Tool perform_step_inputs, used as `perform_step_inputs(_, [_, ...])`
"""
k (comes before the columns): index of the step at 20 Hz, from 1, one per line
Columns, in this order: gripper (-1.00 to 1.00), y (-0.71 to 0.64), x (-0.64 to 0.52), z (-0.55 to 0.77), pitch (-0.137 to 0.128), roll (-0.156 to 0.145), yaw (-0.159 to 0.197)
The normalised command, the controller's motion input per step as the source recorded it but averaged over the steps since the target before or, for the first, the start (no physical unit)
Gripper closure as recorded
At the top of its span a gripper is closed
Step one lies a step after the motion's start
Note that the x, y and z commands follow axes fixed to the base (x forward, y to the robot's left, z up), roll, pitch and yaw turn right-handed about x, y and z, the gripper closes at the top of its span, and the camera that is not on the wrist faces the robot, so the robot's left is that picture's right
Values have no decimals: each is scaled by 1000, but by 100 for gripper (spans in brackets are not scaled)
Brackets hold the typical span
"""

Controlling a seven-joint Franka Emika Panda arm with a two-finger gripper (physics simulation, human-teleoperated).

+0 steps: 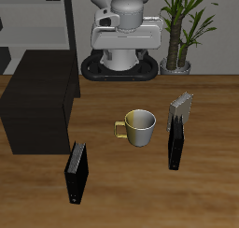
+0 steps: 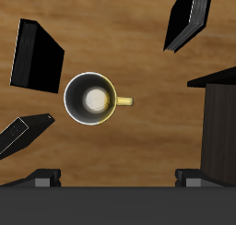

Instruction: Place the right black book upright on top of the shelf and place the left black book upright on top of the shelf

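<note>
Above the mug (image 2: 93, 99), gripper (image 2: 118, 177) faces straight down

One camera stands out in front of the table (image 1: 112, 199) and above it, facing the robot's base (image 1: 119, 56) and tilted down, far enough back to take in the black shelf (image 1: 35, 108), the mug (image 1: 139, 127), both black books and a potted plant (image 1: 189, 21) behind the table's back edge. The other rides on the arm and looks straight down at the wooden table (image 2: 138, 44) from fairly high, with the gripper (image 2: 118, 178) fingertips at the edge of its frame. Both views share the mug (image 2: 93, 99), the two black books (image 2: 190, 17) (image 2: 35, 55), a third book (image 2: 22, 135) standing at an angle, and a corner of the shelf (image 2: 219, 127). The overhead picture is turned half round against the front one.
</note>
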Motion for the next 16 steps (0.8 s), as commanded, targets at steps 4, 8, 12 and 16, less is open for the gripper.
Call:
perform_step_inputs(4, [-100,-82,316,110,5,-34,14])
perform_step_inputs(8, [-100,-121,402,143,33,-7,-14])
perform_step_inputs(12, [-100,-166,510,228,20,8,-18])
perform_step_inputs(16, [-100,-145,367,122,18,61,2])
